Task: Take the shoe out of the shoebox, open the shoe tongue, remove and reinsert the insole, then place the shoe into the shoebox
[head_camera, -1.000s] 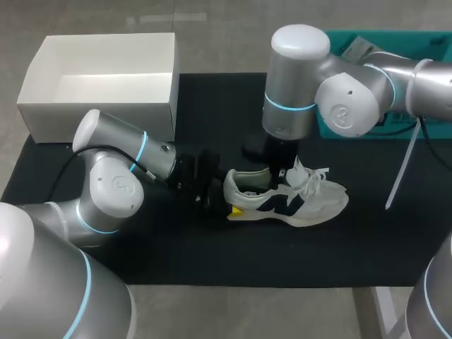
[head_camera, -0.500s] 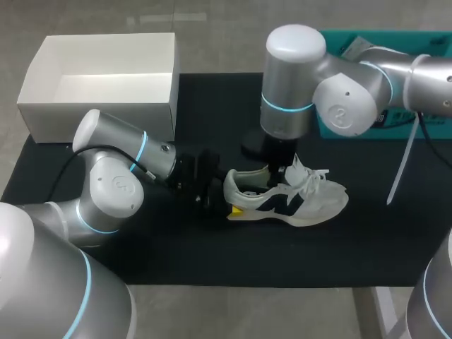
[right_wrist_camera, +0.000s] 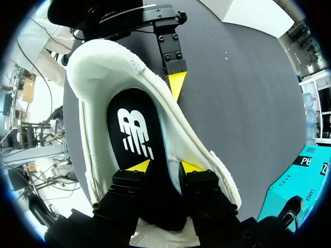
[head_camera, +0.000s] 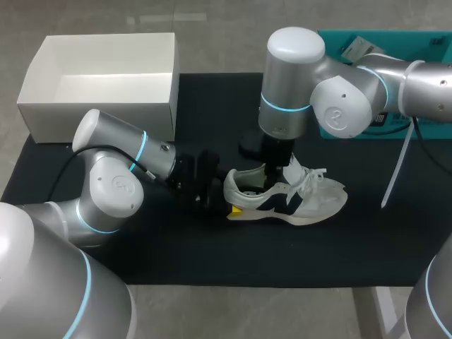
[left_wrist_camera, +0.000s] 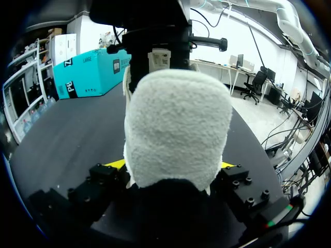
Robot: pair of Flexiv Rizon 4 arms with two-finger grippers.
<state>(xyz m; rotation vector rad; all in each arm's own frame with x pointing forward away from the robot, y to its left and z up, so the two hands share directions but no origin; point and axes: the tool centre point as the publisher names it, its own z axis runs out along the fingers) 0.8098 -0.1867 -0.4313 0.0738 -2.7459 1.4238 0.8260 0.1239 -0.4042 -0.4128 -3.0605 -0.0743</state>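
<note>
Left hand (left_wrist_camera: 170, 165) pinches shoe (head_camera: 300, 203) heel on counter (head_camera: 318, 254). Right hand (right_wrist_camera: 165, 166) inside shoe over insole (right_wrist_camera: 132, 129), grip can't tell. Shoebox (head_camera: 99, 106) far left.

Shoebox (head_camera: 99, 106): white, open-topped.
Shoe (head_camera: 286, 199): white, dark side marking, upright on its sole outside the shoebox, heel nearest it.
Insole (right_wrist_camera: 134, 150): black, inside the shoe.

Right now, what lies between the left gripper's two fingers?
The shoe, by its white heel; the left gripper clamps it from both sides, seen in the left wrist view.
</note>
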